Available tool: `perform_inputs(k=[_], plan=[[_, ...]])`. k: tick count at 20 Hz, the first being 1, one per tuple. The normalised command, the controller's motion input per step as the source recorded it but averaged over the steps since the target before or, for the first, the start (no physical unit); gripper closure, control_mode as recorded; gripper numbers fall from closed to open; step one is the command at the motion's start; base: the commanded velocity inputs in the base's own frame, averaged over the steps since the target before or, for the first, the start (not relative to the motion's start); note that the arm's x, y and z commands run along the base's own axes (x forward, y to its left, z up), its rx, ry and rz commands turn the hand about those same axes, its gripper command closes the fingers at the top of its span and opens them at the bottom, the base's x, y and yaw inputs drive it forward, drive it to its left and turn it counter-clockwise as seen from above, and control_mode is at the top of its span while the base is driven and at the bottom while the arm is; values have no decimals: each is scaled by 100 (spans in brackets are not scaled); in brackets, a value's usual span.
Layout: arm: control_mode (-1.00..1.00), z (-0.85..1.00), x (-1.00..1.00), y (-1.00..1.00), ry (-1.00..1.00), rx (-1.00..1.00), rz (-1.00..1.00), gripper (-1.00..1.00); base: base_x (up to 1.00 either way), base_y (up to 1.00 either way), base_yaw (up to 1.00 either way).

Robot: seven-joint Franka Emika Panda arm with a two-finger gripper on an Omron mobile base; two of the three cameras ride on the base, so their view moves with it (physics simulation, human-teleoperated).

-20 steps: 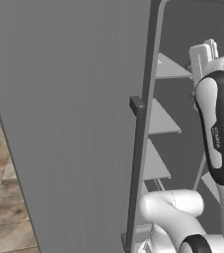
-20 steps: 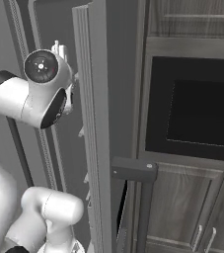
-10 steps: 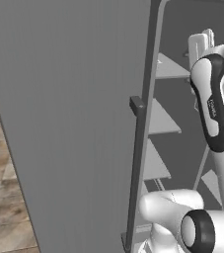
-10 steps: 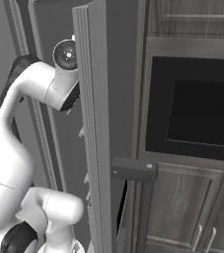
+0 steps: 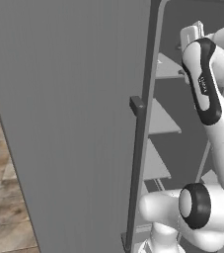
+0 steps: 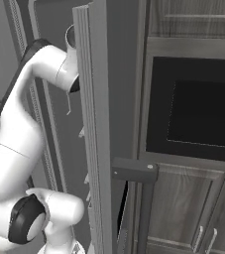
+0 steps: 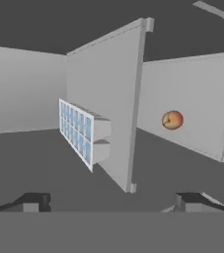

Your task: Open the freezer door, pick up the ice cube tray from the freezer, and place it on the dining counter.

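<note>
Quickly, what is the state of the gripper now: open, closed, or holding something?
Gripper: open, holding nothing; the ice cube tray sits ahead of it on a shelf.

Pale grey flat shelves [image 7: 103, 99] inside the tall grey freezer with dark grey interior [image 7: 29, 163], seen rolled on edge through the hand camera. On the nearer shelf, resting directly against its face: a small white rectangular ice cube tray with two rows of pale blue compartments [image 7: 79, 131]. On the farther pale grey shelf [image 7: 192, 104]: a small round red-orange fruit [image 7: 172, 120], well apart from the tray. From the left base camera, same shelves [image 5: 160, 118] stacked to the right of a grey door.
</note>
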Motion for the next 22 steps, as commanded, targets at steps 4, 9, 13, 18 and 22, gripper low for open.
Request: perform_inputs(k=[4, 9, 13, 18, 22], plan=[[-100, -27, 56, 0, -1, 0, 0, -100, 0, 0, 0], [-100, -13, 74, 0, -1, 2, 0, -100, 0, 0, 0], [-100, -1, 79, 0, 0, 4, 0, -100, 0, 0, 0], [-100, 0, 61, -3, 0, 7, 0, -100, 0, 0, 0], [-100, 0, 28, -11, 1, 7, 0, -100, 0, 0, 0]])
